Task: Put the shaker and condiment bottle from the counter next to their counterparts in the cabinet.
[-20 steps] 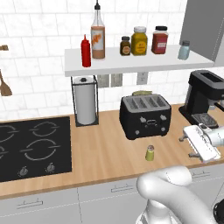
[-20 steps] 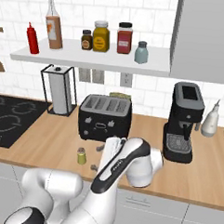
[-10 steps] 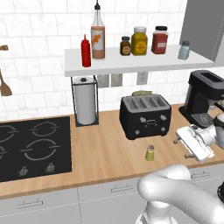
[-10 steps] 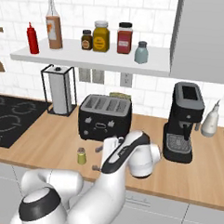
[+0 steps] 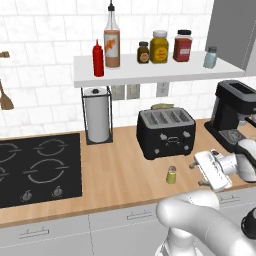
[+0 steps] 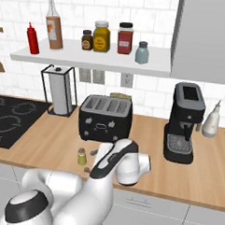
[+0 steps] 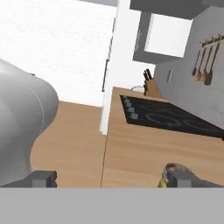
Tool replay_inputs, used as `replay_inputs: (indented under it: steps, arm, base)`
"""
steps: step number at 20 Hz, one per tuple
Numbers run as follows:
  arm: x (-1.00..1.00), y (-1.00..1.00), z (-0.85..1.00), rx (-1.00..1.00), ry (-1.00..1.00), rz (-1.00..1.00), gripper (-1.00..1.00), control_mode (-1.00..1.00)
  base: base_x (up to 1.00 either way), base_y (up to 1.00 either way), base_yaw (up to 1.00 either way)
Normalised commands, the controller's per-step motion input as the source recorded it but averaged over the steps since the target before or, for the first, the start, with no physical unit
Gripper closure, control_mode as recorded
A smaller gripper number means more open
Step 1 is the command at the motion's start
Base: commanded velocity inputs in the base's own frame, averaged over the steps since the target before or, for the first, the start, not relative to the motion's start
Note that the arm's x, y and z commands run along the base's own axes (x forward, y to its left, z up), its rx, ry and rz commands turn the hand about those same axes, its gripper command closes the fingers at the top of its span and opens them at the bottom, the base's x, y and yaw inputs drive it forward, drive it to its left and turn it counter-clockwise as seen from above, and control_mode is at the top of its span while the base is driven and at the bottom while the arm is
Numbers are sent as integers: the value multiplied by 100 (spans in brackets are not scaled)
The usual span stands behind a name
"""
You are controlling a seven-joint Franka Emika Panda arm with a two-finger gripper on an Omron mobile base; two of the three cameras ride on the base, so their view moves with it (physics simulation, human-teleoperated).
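Since a second ago the arm has swung its wrist lower and a touch toward the tiny yellow-green cylindrical shaker with the grey metal top [image 5: 171, 174]; nothing on the worktop or shelf has moved. The tall clear condiment bottle of orange-brown sauce [image 5: 112, 39] already stands on the white wall shelf [image 5: 150, 73] just beside the red squeeze bottle [image 5: 98, 58], so the shaker is what's left.

Fingers [image 5: 201, 172] are spread wide and empty, hand lying roughly level over the long light wooden worktop [image 5: 110, 170], pointing along it.

Shaker stands upright on the worktop in front of the black toaster [image 5: 166, 132], apart from it. It sits just beside the fingers, toward the black stovetop [image 5: 35, 167], not between them yet. In the hand view the shaker [image 7: 168, 173] peeks out behind one fingertip, off-centre.

Step in hand, as I read it: approach for the grasp. Shift sideways to centre the shaker between the fingers, stay low, close gently on the body below the cap. It's small and light, easy to knock over with a fingertip. Target spot afterwards: next to the small pale blue-grey shaker [image 5: 210, 57] at the shelf's grey-panel end.
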Motion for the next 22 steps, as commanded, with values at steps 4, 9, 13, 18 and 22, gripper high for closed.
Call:
replay_inputs:
  steps: [4,9,13,18,22]
  arm:
    - [29,5,-36,0,0,0,-100,-100]
    - [43,4,-48,0,0,0,-100,-100]
    - [51,1,-22,0,0,0,-100,-100]
    - [48,0,0,0,5,1,-100,-100]
    - [0,0,0,-2,1,1,-100,-100]
  base:
    - [0,0,0]
    - [0,0,0]
    - [0,0,0]
    - [0,0,0]
    - [0,0,0]
